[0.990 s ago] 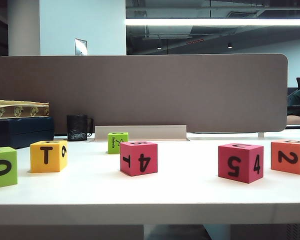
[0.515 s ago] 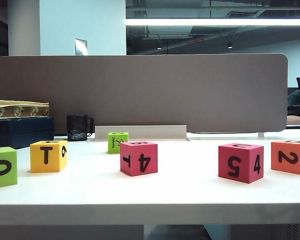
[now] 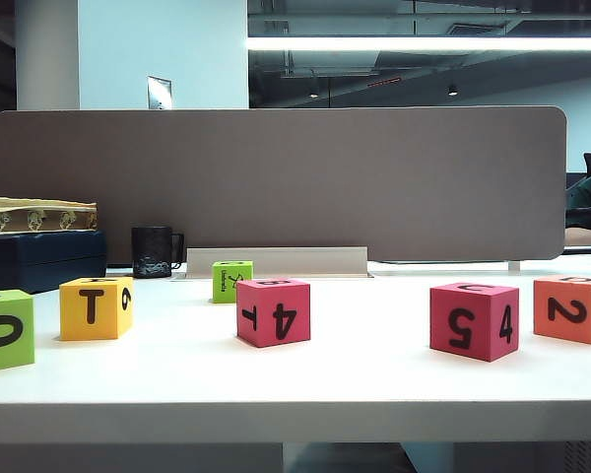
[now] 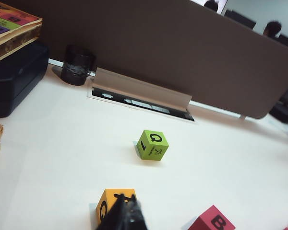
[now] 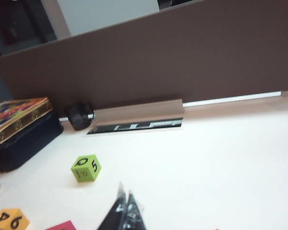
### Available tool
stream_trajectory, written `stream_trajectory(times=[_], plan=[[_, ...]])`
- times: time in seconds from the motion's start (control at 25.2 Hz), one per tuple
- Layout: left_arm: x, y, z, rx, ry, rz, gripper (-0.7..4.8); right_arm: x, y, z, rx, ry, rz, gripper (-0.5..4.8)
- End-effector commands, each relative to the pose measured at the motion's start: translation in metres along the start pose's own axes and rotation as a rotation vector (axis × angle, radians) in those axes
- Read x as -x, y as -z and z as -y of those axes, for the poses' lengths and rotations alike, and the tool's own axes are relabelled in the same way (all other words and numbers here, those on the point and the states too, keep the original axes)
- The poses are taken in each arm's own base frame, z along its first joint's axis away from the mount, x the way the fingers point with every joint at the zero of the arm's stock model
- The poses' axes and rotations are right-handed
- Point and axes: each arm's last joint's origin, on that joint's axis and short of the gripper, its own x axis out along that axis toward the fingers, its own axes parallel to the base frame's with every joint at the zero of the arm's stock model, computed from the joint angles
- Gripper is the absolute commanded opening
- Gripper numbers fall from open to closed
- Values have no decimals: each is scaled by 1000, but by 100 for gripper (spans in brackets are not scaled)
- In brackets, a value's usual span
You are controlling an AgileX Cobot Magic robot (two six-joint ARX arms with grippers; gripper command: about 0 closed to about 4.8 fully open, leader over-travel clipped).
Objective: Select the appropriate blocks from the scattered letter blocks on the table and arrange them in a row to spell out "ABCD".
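Note:
On the white table (image 3: pixel 295 394) stand a yellow block (image 3: pixel 96 307) marked T and 6, a magenta block (image 3: pixel 273 311) marked T and 4, a second magenta block (image 3: pixel 474 320) marked 5 and 4, and an orange block (image 3: pixel 571 308) marked 2. Neither gripper shows in the exterior view. My left gripper (image 4: pixel 127 195) is shut and empty, its tips in front of the yellow block (image 4: pixel 102 210); a magenta block (image 4: pixel 212 221) with a B on top lies beside it. My right gripper (image 5: pixel 125 188) is shut and empty above bare table, with the yellow block (image 5: pixel 9 220) off to one side.
A big lime-green cube (image 3: pixel 5 330) marked 0 sits at the far left. A smaller lime-green cube (image 3: pixel 231 280) stands near the back. A black mug (image 3: pixel 156 251), a dark box (image 3: pixel 41 258) and the grey-brown divider (image 3: pixel 276 177) line the back edge.

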Motion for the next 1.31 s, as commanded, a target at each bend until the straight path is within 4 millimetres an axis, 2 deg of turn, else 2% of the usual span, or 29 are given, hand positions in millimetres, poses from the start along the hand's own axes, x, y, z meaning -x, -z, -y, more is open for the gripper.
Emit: stream_trajectory(times=[0.04, 0.28, 0.75, 1.11, 1.31], plan=[[-4, -10, 3, -34, 24, -23, -6, -9, -8, -1, 33, -49, -43, -2], [-16, -20, 5, -50, 42, -95, -6, -24, -19, -1, 33, -98, -130, -2], [-37, -16, -1, -41, 63, -202, -6, -35, -13, 1, 28, -156, -213, -2], [-53, -10, -6, -37, 84, -285, -6, -50, -17, -9, 53, -210, -313, -2], [-64, -19, -6, -75, 84, -305, -6, -67, -23, -16, 45, -239, -378, -2]])
